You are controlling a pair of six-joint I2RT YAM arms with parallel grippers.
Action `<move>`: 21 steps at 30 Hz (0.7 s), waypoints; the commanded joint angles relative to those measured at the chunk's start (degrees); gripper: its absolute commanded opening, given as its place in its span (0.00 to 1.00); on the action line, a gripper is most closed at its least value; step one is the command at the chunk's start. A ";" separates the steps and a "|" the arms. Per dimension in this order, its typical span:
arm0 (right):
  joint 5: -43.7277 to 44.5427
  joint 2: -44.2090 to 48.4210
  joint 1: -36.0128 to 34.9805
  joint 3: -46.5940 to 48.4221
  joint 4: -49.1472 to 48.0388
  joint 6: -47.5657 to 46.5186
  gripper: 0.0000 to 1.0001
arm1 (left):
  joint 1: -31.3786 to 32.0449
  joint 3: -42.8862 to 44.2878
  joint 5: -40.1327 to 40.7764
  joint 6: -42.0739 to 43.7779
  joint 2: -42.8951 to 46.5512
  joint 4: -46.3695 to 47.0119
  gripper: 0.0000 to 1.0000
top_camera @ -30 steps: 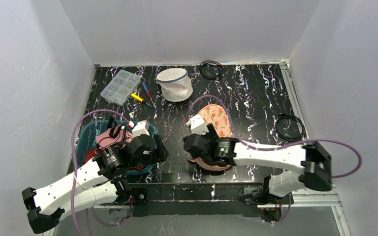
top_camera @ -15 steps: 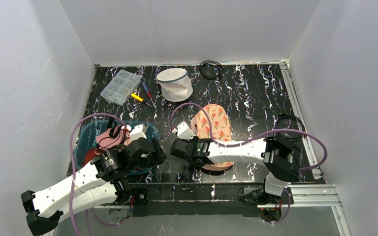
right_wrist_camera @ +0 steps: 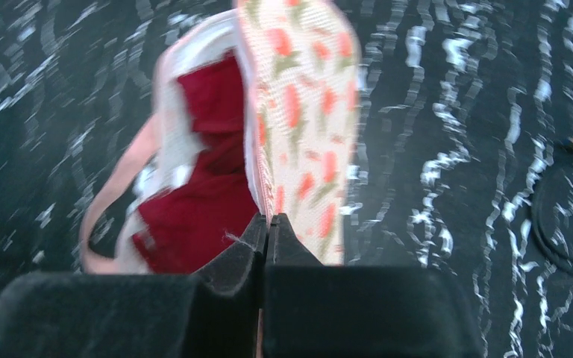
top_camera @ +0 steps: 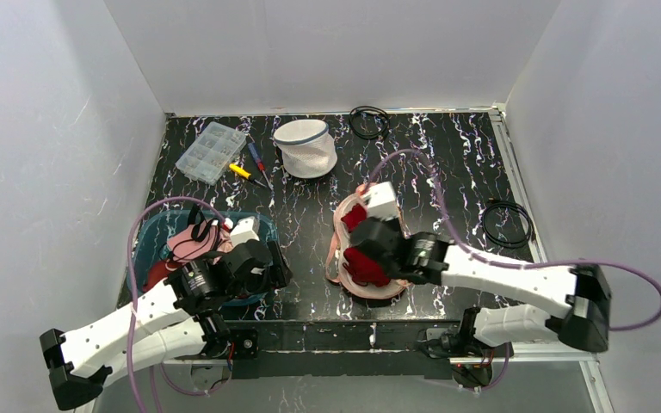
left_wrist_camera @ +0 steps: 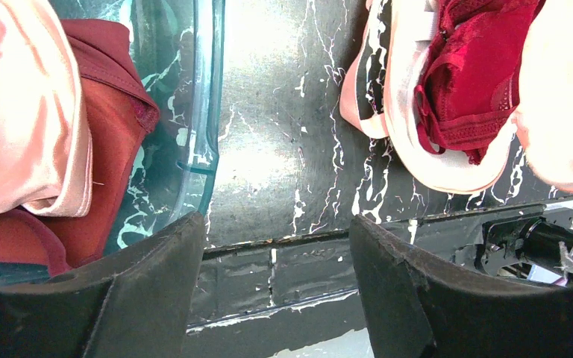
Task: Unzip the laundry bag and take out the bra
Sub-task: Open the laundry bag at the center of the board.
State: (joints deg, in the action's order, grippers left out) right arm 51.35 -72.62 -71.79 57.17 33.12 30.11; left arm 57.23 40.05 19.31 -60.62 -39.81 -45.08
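Note:
The laundry bag [top_camera: 370,288] in play is a flat floral pouch with a pink rim, lying near the table's front middle. My right gripper [top_camera: 367,222] is shut on the edge of its top flap [right_wrist_camera: 306,112], which stands raised. Under the flap the red bra [top_camera: 363,262] lies inside the bag, also seen in the right wrist view [right_wrist_camera: 201,194] and the left wrist view [left_wrist_camera: 462,82]. My left gripper [left_wrist_camera: 276,224] hangs open and holds nothing, above the near table edge between a teal basin [left_wrist_camera: 194,112] and the bag [left_wrist_camera: 410,134].
The teal basin [top_camera: 151,245] at front left holds pink and maroon garments. A white mesh drum bag [top_camera: 305,146], a clear organizer box [top_camera: 210,151] and screwdrivers [top_camera: 254,165] sit at the back. Black cable coils lie at the back [top_camera: 368,120] and right [top_camera: 508,224].
My right gripper went from open to shut on the bag's flap and lifted it back, uncovering the red bra. The left arm stayed almost still.

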 commanded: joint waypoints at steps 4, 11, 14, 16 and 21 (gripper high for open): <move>-1.65 16.73 22.54 -11.50 0.00 2.31 0.01 | 0.33 0.82 0.78 -0.06 -2.09 0.56 0.68; -5.96 22.41 36.36 -15.85 -0.88 3.40 0.59 | 0.33 1.60 1.26 0.82 -2.06 0.60 0.68; -7.82 23.25 37.49 -13.57 -0.17 2.32 0.81 | 0.32 2.32 1.62 1.70 -2.12 0.12 0.69; -9.35 23.54 37.50 -10.21 1.66 1.59 0.84 | 0.32 3.12 2.28 2.27 -2.05 -0.58 0.69; -25.97 24.89 37.40 -4.63 -2.45 -5.44 0.85 | 0.34 5.76 4.82 4.10 -1.62 -2.36 0.69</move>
State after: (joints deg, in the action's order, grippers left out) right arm 38.83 -49.32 -34.50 46.52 34.68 30.02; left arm 57.23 42.22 20.05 -58.83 -41.91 -44.80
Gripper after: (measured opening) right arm 0.859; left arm 0.691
